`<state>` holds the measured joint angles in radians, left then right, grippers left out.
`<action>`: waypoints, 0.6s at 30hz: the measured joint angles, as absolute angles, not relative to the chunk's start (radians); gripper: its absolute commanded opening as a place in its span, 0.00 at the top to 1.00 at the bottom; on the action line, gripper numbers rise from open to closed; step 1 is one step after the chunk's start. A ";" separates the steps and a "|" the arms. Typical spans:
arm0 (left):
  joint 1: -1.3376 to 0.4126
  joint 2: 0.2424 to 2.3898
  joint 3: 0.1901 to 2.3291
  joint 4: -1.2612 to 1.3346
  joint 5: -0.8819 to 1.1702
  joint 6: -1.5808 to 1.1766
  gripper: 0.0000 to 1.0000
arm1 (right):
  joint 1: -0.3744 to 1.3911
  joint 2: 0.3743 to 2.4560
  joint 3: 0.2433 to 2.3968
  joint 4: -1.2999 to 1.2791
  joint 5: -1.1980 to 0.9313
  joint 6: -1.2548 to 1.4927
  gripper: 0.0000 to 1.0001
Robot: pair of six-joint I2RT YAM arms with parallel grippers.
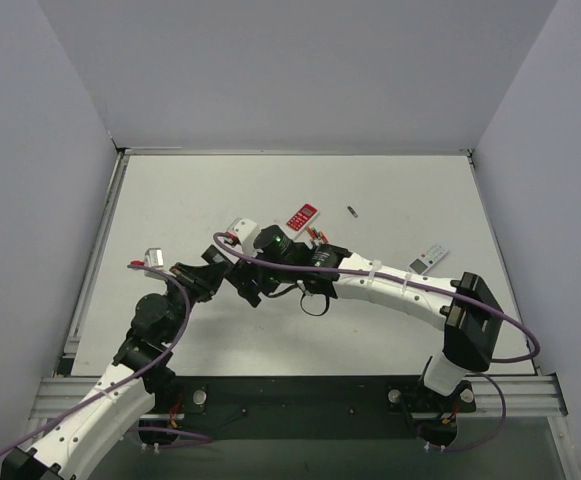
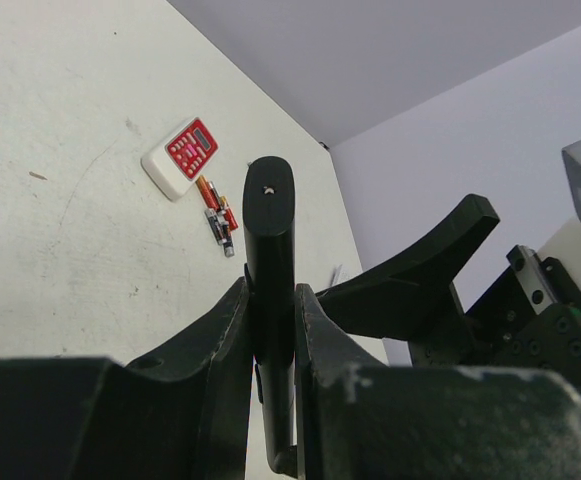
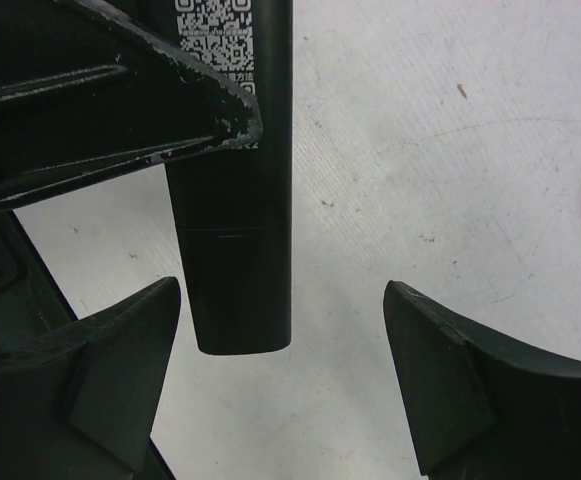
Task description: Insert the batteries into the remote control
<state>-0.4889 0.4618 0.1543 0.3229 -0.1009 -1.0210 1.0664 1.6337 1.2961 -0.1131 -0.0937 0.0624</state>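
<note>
Showing matte black plastic, long, slim and flat-sided with a rounded end: the remote control [image 2: 270,240], rising at centre of the left wrist view. Carrying a white QR label [image 3: 215,30] at the top of the right wrist view. Lying clustered just below the glossy red-and-white remote [image 2: 180,157], upper left: the batteries [image 2: 217,215], slim orange cylinders with dark ends. Pinching the remote control tight inside the left gripper [image 2: 272,290]. Spreading wide, the right gripper [image 3: 282,300], flanking the remote's lower end, lower-right finger [image 3: 440,370] standing clear of it. Lying beneath, a scuffed, speckled white table [image 1: 220,190]; enclosing it, plain grey walls [image 1: 300,70].
</note>
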 measured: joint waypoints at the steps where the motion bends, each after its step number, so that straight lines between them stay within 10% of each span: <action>1: -0.489 0.459 0.154 0.323 -0.101 -1.025 1.00 | 1.068 1.641 1.298 -0.114 -0.096 0.063 0.25; 18: -0.489 0.447 0.154 0.294 -0.116 -1.043 1.00 | 1.094 1.694 1.330 -0.125 -0.104 0.066 0.43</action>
<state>-0.4889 0.4473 0.1543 0.2943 -0.1162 -1.0428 1.0943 1.6936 1.3300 -0.1249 -0.1043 0.0658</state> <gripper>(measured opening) 0.259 0.599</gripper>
